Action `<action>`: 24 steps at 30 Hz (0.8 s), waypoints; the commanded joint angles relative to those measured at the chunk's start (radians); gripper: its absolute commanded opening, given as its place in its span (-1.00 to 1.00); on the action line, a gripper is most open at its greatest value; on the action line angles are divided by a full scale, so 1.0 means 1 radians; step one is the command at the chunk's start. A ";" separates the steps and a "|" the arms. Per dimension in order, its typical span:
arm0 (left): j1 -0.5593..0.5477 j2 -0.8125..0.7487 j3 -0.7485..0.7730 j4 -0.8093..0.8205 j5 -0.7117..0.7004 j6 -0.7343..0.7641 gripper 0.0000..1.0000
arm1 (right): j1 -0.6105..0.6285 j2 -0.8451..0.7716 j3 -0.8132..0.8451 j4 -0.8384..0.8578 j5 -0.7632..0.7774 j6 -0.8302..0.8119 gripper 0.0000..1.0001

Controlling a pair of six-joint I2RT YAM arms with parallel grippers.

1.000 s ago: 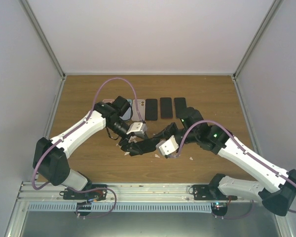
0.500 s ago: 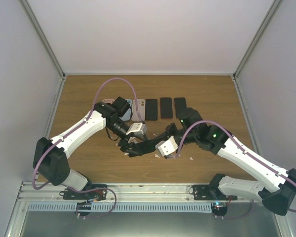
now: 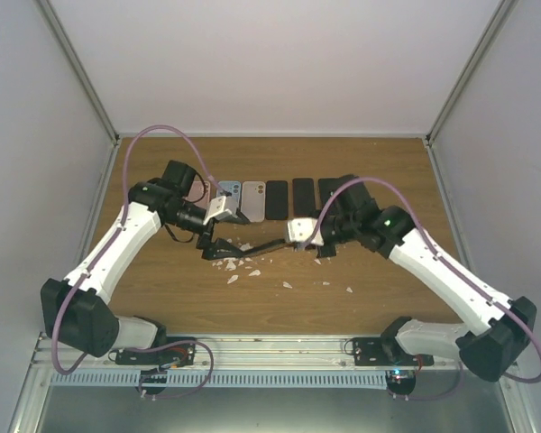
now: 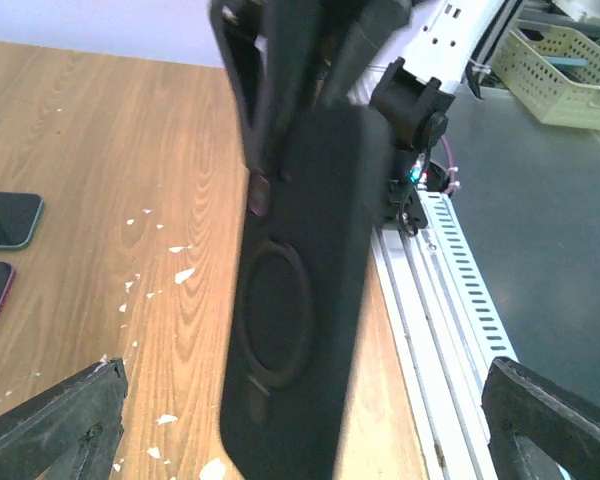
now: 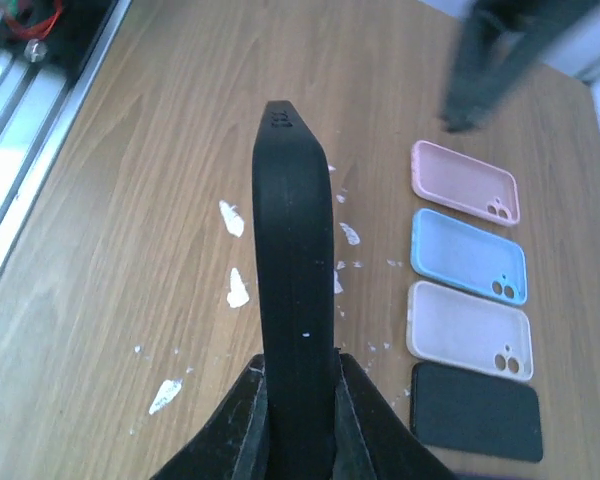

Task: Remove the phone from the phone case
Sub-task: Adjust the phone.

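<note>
While the right gripper (image 5: pixel 300 370) pinches the black phone case (image 4: pixel 300 300) by one end, its two fingers (image 5: pixel 242 415) press flat against the case's opposite faces. The case is held off the table (image 3: pixel 388 171), reaching out toward the left arm. Seen from the right wrist, it runs edge-on away from the fingers. Seen from the left wrist, its back shows a moulded ring and a camera cut-out at the far end. Whether the phone sits inside cannot be told from any view. The left gripper (image 3: pixel 216 248) has its jaws spread wide. Both fingers (image 4: pixel 55 420) stand clear of the case, whose near end hangs between them with a gap on each side. White flecks (image 3: pixel 239 266) lie scattered on the wood below the case. Along the far side lies a row: a pink case (image 5: pixel 465 180), a blue case (image 5: pixel 468 255), a pale case (image 5: pixel 468 330), then dark handsets (image 3: pixel 303 197).
</note>
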 commanded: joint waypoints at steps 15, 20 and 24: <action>-0.073 -0.013 -0.003 0.149 -0.148 -0.118 0.38 | -0.213 0.228 0.275 -0.232 -0.421 0.301 -0.99; -0.108 -0.002 -0.004 0.122 -0.183 -0.092 0.04 | -0.213 0.237 0.288 -0.253 -0.435 0.302 -0.99; -0.127 0.005 -0.003 0.124 -0.184 -0.100 -0.18 | -0.213 0.255 0.322 -0.288 -0.444 0.284 -0.99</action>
